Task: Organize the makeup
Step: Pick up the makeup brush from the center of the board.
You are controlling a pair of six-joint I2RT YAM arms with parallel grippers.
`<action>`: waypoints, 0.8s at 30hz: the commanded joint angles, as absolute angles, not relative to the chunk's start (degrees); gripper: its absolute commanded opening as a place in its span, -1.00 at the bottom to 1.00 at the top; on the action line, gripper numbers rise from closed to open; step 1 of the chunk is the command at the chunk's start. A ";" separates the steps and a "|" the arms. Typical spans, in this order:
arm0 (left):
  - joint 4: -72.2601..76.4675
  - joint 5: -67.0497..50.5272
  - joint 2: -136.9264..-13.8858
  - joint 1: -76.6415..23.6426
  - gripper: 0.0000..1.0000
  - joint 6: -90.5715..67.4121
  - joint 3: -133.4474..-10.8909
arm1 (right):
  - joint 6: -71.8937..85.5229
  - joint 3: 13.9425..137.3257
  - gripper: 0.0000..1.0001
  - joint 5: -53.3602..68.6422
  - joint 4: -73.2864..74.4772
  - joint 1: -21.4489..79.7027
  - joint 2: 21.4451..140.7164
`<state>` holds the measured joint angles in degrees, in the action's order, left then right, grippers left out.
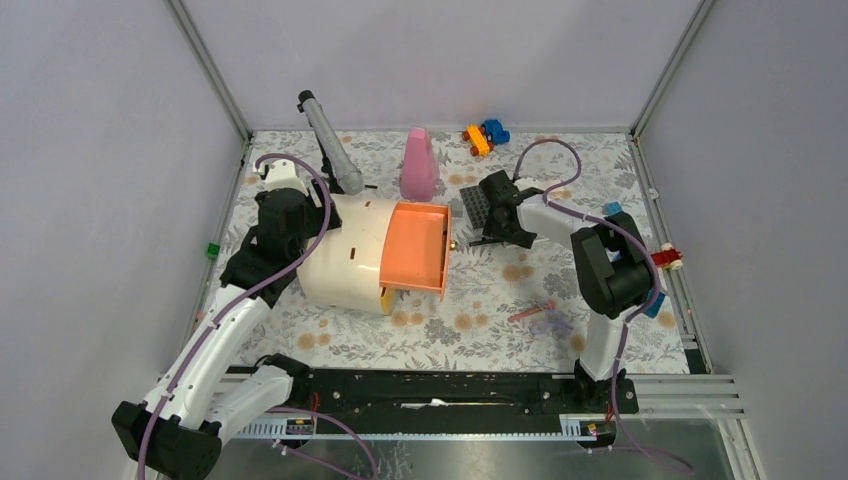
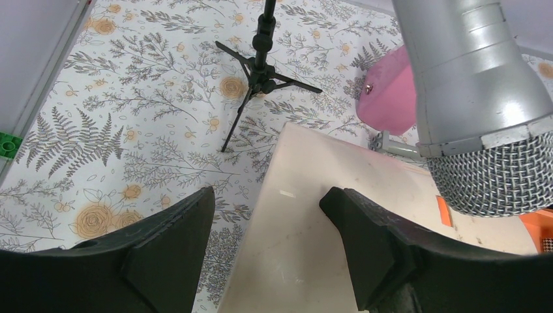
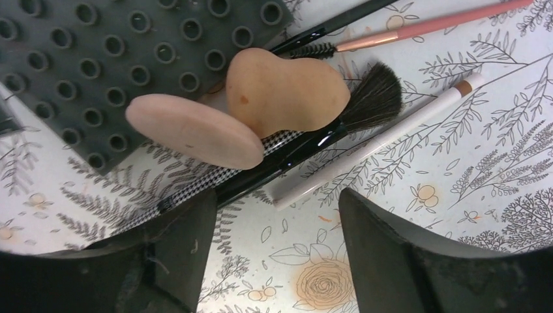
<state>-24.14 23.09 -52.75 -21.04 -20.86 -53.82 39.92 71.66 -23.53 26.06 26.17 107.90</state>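
Observation:
In the right wrist view the makeup lies in a heap: a peach egg-shaped sponge, a round peach puff, a black brush, a white pencil, a pink-handled brush and a mascara wand. My right gripper hangs open at the edge of the heap, with the ends of the white pencil and the black brush between its fingertips. It sits by the dark plate in the top view. My left gripper is open, straddling the edge of a cream domed case without holding it.
The case has an orange drawer pulled out toward the right. A dark grey studded plate lies under the puff. A microphone on a small tripod, a tall pink cone bottle and toy bricks stand behind. A thin pink stick lies nearer the front.

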 commanded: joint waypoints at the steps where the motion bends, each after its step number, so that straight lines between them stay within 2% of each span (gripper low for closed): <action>1: -24.10 21.65 -53.13 -20.83 0.50 -19.69 -52.74 | 41.75 74.12 0.57 -27.69 28.48 25.93 109.01; 6: -24.04 21.37 -53.18 -20.83 0.51 -19.69 -52.73 | 42.47 74.09 0.66 -29.26 28.44 25.76 109.49; 12: -24.06 21.48 -53.18 -20.81 0.50 -19.60 -52.73 | 42.24 74.46 0.61 -29.02 28.33 25.19 111.32; 19: -23.98 21.19 -53.17 -20.83 0.50 -19.60 -52.69 | 42.30 69.77 0.45 -28.85 27.26 24.86 109.94; 24: -23.91 21.08 -53.25 -20.83 0.50 -19.60 -52.72 | 42.39 64.30 0.16 -28.21 26.08 24.87 104.95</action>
